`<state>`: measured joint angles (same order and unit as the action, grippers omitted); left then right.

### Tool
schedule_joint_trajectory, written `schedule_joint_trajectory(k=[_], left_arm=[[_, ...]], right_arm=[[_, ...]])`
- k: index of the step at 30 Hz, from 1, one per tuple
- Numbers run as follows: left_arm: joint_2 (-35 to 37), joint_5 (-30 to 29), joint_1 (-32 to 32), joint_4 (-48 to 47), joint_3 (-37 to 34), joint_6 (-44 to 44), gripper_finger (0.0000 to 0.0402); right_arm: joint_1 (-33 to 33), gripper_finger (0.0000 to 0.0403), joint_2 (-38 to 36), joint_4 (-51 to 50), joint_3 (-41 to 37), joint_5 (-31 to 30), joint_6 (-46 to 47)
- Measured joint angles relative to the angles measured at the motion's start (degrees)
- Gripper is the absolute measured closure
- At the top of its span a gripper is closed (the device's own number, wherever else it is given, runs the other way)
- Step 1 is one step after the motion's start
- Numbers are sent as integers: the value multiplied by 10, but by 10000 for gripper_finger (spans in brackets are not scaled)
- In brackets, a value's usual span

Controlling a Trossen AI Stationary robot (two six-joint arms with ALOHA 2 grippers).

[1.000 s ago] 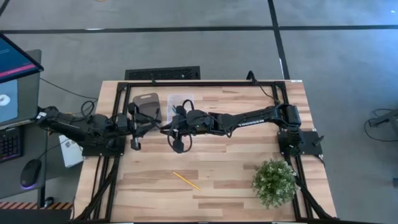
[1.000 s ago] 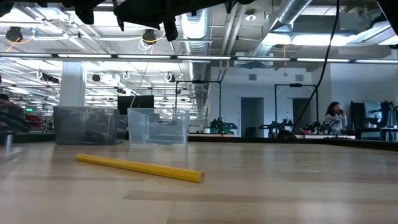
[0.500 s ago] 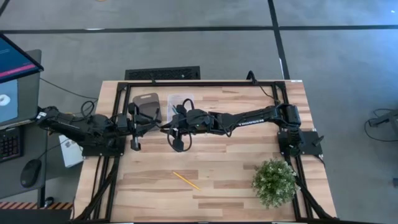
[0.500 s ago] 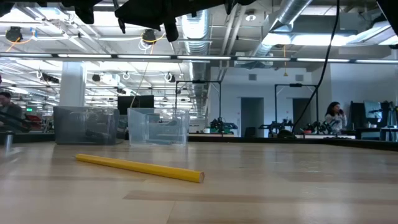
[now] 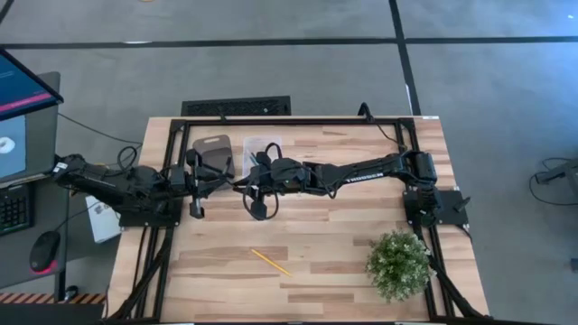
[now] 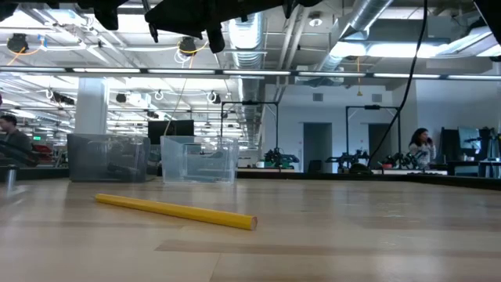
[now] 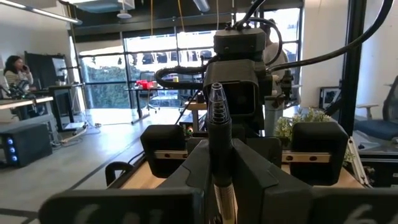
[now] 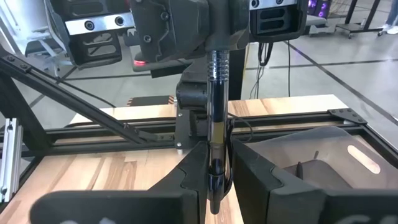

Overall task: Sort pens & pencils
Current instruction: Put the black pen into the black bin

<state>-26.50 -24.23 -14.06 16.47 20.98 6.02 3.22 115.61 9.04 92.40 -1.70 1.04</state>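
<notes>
High view: the left gripper (image 5: 219, 178) and the right gripper (image 5: 246, 183) meet nose to nose above the table (image 5: 343, 244), just in front of two clear bins (image 5: 238, 149); the yellow pencil (image 5: 271, 262) lies apart, nearer the front edge, with a potted plant (image 5: 398, 264) at the right front corner. Low view: the yellow pencil (image 6: 175, 211) lies flat on the wood, the bins (image 6: 152, 158) behind it; people sit in the room beyond. Left wrist view: a black pen (image 7: 219, 124) stands pinched between the closed fingers (image 7: 189, 171). Right wrist view: the same pen (image 8: 215, 118) sits between these fingers (image 8: 249, 168) too, apparently gripped at both ends; dark items in the bin (image 8: 323, 155) cannot be identified.
</notes>
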Motion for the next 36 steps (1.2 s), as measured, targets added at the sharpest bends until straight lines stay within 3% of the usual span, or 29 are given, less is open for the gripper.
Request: schedule_joint_trajectory(k=[8,19,24,29,36], left_arm=[[0,0,0,0,0,2,374],[0,-26,0,-6,0,10,373],[0,-95,1,-17,0,14,374],[0,-162,1,-32,0,1,371],[0,-279,2,-65,0,-58,373]], right_arm=[[0,297,0,0,0,1,12],[0,187,-1,-37,0,2,10],[-6,160,-1,-171,0,-8,44],[-31,158,-1,-348,0,-28,93],[-40,158,-1,-489,0,-27,130]])
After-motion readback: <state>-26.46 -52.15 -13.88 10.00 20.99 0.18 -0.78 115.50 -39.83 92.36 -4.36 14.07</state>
